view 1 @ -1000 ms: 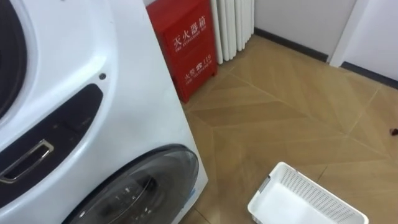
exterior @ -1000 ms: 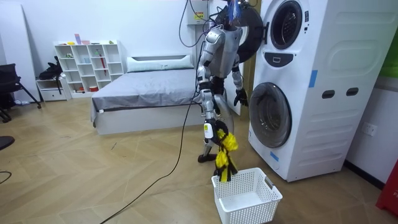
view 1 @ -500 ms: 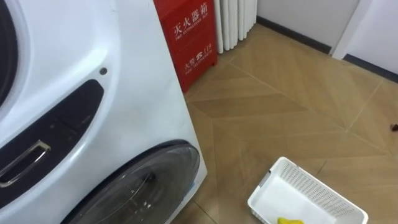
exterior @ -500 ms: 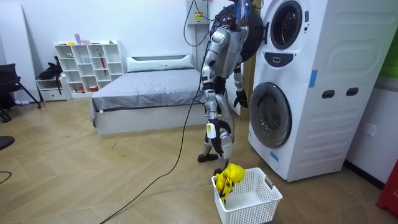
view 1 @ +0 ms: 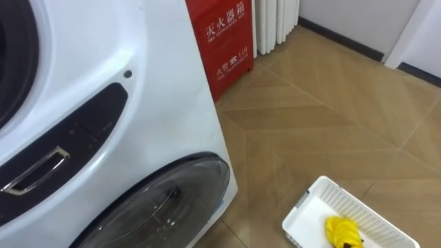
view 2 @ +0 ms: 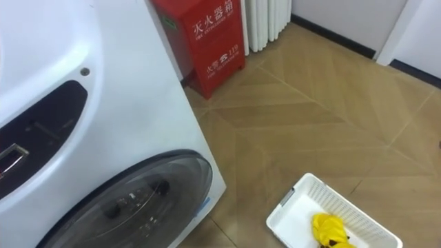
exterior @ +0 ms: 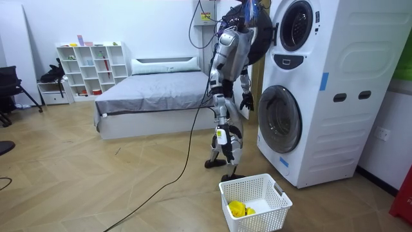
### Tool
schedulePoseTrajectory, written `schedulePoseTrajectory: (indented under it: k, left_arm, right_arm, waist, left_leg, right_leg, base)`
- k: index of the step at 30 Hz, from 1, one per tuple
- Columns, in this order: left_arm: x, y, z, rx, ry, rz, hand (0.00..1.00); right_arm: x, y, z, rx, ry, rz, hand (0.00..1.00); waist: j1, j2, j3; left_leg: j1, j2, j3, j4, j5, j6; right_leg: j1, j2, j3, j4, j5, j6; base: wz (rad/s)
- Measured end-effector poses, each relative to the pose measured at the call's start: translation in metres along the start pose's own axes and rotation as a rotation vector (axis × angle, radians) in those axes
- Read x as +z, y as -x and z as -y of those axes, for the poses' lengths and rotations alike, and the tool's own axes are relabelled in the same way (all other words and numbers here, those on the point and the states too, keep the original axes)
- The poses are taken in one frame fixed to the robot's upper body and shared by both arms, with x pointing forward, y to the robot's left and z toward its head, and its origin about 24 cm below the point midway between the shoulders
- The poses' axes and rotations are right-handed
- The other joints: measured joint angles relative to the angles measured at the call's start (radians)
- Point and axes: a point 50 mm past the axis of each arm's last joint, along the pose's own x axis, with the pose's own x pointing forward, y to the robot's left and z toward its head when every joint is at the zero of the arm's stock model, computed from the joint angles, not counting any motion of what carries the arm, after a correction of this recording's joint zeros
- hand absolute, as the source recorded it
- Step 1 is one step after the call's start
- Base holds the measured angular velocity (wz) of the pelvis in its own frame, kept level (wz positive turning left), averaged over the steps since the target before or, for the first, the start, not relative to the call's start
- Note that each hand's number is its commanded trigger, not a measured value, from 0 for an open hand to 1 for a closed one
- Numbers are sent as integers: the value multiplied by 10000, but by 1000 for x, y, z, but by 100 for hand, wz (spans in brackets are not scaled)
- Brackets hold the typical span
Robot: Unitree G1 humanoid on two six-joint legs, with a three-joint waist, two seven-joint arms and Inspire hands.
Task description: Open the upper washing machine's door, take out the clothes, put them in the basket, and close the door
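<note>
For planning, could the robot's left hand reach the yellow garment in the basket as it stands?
Probably not without bending: the left hand hangs at hip height beside the washing machine, while the yellow garment lies in the basket on the floor.

Pretty plain bedroom: white walls point(exterior: 129, 26), herringbone wood floor point(exterior: 96, 180), dark baseboard point(view 1: 337, 38). A low bed point(exterior: 154, 93) with a grey cover sits by the far wall, a white cube shelf point(exterior: 90, 67) beside it. A red cabinet point(view 1: 224, 45) stands next to a white curtain point(view 1: 275, 24).
</note>
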Motion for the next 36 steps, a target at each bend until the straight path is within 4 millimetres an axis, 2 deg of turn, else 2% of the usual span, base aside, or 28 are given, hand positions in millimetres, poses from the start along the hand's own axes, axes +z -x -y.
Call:
schedulePoseTrajectory:
  k: [12,15,17,18,21,24,26,27,28,30,32,36]
  left_arm:
    - [0,0,0,1,18,2,0]
    - [-1,0,0,13,56,49,0]
    - [-1,0,0,8,66,147,0]
    - [-1,1,0,3,59,175,0]
    - [-4,2,1,-40,-3,208,0]
    - [-15,4,3,-109,-221,60,0]
    - [-22,5,1,-37,-244,-71,0]
    - [-22,5,0,-2,-332,-76,0]
    - [-24,6,-1,48,-472,-122,0]
    - [-24,6,-3,152,-582,-71,0]
    - [-23,6,-1,180,-393,-47,0]
    - [-25,7,7,38,-231,-246,0]
  right_arm:
    - [1,0,-1,29,-213,46,0]
    - [-1,1,0,102,-168,-14,0]
    - [-8,3,5,120,2,-151,0]
    - [-11,3,6,120,100,-192,0]
    - [-24,7,12,137,380,-595,0]
    - [-45,14,19,109,526,-1318,0]
    - [-67,22,25,-9,553,-2024,0]
    - [-73,25,26,-16,531,-2256,0]
    - [-82,28,27,-13,483,-2641,0]
    - [-94,33,24,98,454,-3093,0]
    - [-102,35,17,392,328,-3391,0]
    - [-114,38,3,964,455,-3923,0]
  waist:
    - [19,52,-20]
    - [42,35,-7]
    - [34,-60,50]
    - [28,-79,50]
    - [44,-231,107]
    - [173,-451,63]
    - [226,-754,-23]
    - [260,-841,-21]
    - [311,-972,-56]
    - [523,-1169,-54]
    - [815,-1362,-24]
    - [1241,-1579,-33]
  left_leg:
    - [59,-19,-266,27,37,-14]
    - [166,22,-356,23,60,-47]
    - [390,45,-556,-1,95,-75]
    - [442,56,-577,-1,97,-79]
    - [708,84,-847,-7,111,-102]
    - [1109,187,-879,-4,130,-136]
    - [1338,256,-1188,-62,253,-257]
    - [1398,280,-1295,-73,256,-258]
    - [1427,351,-1424,-65,263,-271]
    - [1586,417,-1523,-74,276,-289]
    - [1763,504,-1899,-109,288,-308]
    - [2091,572,-2094,-185,300,-328]
  right_leg:
    - [62,-146,-353,213,-158,-79]
    - [232,-202,-518,191,-238,-116]
    - [540,-284,-726,170,-341,-162]
    - [610,-308,-789,180,-373,-178]
    - [1001,-403,-1116,185,-540,-201]
    - [1579,-549,-1610,81,-709,-294]
    - [2152,-737,-2208,-204,-798,-363]
    - [2301,-782,-2356,-262,-826,-383]
    - [2575,-866,-2735,-451,-844,-400]
    - [2910,-911,-3044,-653,-845,-400]
    - [3512,-950,-3530,-1160,-775,-410]
    - [4237,-931,-3892,-1776,-722,-340]
  base:
    - [8]
    - [17]
    - [31]
    - [35]
    - [35]
    - [43]
    - [77]
    - [94]
    - [87]
    - [69]
    - [52]
    - [46]
